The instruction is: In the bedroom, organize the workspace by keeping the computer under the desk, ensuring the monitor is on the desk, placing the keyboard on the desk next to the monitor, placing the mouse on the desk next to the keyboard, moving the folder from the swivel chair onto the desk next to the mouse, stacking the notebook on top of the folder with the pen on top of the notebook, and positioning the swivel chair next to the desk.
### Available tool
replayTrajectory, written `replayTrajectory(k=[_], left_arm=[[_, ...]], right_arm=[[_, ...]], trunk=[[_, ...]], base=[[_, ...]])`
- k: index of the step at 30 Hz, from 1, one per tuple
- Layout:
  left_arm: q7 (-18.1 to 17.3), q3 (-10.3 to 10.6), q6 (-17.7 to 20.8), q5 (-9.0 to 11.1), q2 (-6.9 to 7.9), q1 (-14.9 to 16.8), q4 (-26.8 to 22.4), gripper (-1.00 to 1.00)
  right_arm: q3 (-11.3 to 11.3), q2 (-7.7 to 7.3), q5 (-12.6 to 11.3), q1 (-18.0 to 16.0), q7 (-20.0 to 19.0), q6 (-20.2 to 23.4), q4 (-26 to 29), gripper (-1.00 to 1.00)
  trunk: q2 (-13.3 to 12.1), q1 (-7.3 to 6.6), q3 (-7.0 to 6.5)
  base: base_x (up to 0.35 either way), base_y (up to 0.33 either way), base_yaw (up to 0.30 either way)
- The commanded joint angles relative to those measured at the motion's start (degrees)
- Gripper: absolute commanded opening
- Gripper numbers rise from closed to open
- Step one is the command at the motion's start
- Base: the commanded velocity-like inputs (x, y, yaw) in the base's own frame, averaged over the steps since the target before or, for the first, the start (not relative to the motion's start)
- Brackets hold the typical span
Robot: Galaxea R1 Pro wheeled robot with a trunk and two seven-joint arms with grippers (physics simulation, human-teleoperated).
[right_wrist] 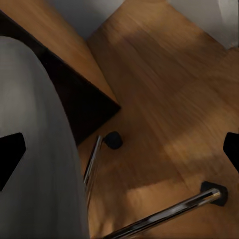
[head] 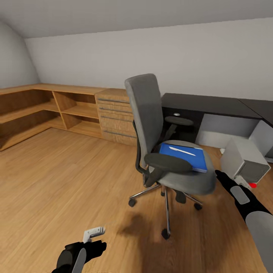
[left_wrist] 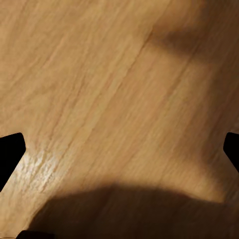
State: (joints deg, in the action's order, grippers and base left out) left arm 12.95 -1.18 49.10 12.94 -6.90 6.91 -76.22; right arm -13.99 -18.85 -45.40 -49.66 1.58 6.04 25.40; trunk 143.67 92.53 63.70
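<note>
On the seat of the swivel chair (head: 178, 167), in the middle of the wood floor (head: 57, 182), the blue folder (head: 187, 156) is seen lying flat with a white pen (head: 182, 151) on top. The desk (head: 212, 104) stands behind, the computer (head: 244, 159) on the floor at its right. The right gripper (head: 219, 175) is held just beside the seat's edge, its fingers spread wide in the right wrist view. The left gripper (head: 94, 232) is held low above the floor, likewise spread apart.

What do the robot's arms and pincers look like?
The right arm is a light grey tube that turns black toward the wrist, with a grey oval patch on the black part. The left arm is black with a pale grey strip, and its left pincer is black. In the wrist views the fingertips look plain black.
</note>
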Motion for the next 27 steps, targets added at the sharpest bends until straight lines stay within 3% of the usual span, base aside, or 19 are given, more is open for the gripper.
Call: replayTrajectory(k=[1, 27], left_arm=[[0.43, -0.05, 0.21, 0.59, -0.05, 0.05, -0.02, 1.0], [0.5, -0.05, 0.21, 0.59, -0.04, 0.04, 0.99, 1.0]], right_arm=[[0.24, 1.19, -1.01, 0.03, 0.0, 0.3, 0.08, 1.0], [0.28, 1.27, -0.84, 0.03, -0.06, 0.33, 0.35, 1.0]], trunk=[[0.01, -0.01, 0.05], [0.01, -0.01, 0.05]], base=[[0.0, 0.0, 0.265], [0.0, 0.0, 0.262]])
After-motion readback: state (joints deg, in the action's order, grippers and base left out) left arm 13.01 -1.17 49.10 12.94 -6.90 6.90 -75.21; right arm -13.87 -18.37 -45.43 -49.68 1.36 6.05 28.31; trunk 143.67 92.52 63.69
